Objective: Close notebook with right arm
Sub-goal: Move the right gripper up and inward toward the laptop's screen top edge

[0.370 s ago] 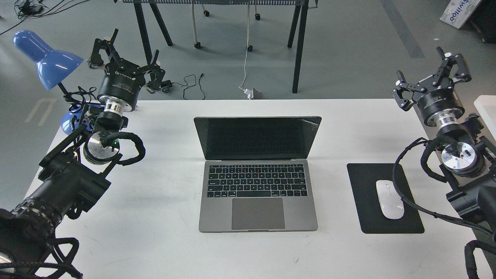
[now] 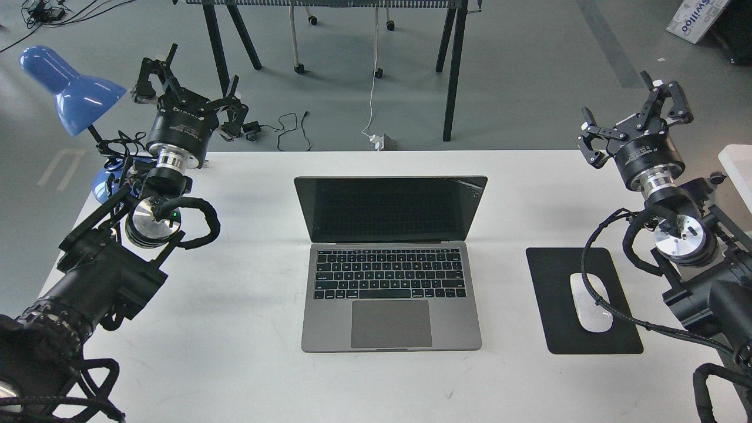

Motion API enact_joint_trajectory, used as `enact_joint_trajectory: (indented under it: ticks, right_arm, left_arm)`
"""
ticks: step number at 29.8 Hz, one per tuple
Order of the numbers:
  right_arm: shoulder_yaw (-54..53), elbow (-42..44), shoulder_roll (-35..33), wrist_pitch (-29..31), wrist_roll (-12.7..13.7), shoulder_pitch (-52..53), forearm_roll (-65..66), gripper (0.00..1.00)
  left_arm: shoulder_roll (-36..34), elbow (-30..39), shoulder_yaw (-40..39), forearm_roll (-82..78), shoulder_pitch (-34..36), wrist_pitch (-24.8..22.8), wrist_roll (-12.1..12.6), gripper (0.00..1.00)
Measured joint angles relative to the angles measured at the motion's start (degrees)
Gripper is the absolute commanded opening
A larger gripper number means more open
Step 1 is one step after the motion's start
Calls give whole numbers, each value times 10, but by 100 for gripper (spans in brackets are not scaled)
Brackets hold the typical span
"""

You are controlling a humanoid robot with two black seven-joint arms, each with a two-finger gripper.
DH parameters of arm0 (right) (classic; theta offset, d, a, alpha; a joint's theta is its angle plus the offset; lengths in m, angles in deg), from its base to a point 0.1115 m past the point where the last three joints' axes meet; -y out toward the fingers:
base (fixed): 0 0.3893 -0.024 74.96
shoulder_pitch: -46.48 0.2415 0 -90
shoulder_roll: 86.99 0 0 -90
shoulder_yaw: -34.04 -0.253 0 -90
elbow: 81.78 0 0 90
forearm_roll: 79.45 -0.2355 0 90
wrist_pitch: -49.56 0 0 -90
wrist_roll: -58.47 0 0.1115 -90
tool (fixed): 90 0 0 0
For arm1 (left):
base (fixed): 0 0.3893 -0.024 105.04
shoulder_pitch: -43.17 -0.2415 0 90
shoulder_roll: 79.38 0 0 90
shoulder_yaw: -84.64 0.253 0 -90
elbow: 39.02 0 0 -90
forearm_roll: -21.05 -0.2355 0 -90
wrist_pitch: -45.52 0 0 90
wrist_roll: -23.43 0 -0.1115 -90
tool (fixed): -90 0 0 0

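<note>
Judging from the layout, we are at the approach step: the notebook lies open mid-counter, screen upright, untouched. Our right gripper hangs well apart at the counter's far right corner, fingers spread wide and holding nothing. Next we must reach behind the lid's top edge and press it forward and down. The left gripper hovers empty, likewise spread.

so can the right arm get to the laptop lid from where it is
Probably yes: the right end effector is open and empty, and only bare table lies between it and the open laptop lid.
</note>
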Motion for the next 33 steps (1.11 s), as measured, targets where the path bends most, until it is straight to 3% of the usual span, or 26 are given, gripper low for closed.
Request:
enact_joint_trajectory:
  ticks: [16, 33]
  right_arm:
    - [124, 69, 106, -7, -2, 94, 2, 100]
    - [166, -64, 74, 9, 19, 19, 4, 100]
  left_arm:
    - [0, 1, -1, 1, -2, -4, -1, 100]
    - [0, 1, 0, 0, -2, -4, 0, 100]
